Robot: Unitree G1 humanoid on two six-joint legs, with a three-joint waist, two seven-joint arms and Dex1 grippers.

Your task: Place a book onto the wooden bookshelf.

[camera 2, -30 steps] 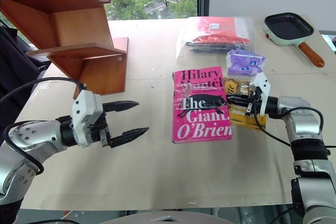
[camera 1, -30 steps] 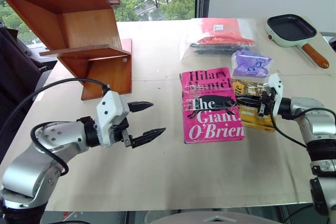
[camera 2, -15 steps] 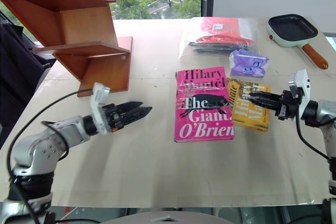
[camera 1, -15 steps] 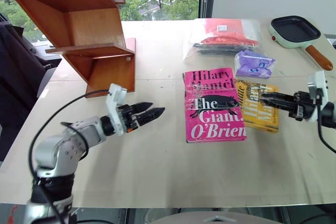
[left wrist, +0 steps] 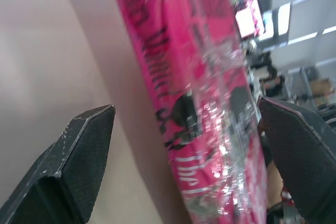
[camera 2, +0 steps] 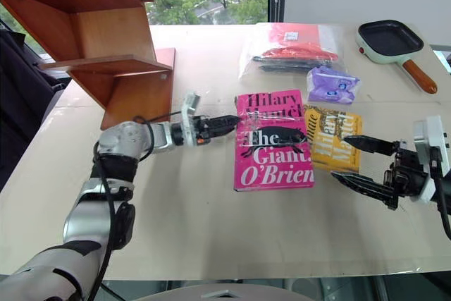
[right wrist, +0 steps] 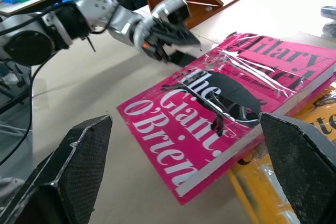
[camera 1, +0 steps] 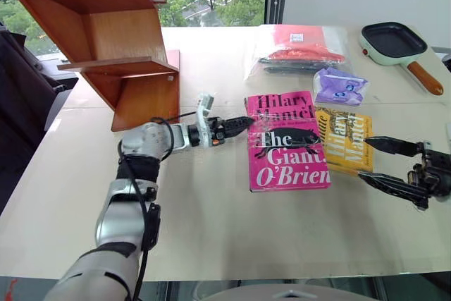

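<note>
Jaws of my left gripper [camera 1: 239, 124] stand apart at the spine edge of the book [camera 1: 287, 140], at nine o'clock of it; my right gripper [camera 2: 358, 162] gapes wide, empty, at three o'clock. That pink paperback lies tilted, its right edge propped on the yellow book, glossy, slippery, bendy and light, so I judge the spine the best hold. At ten o'clock stands the wooden bookshelf [camera 1: 113, 40].
</note>
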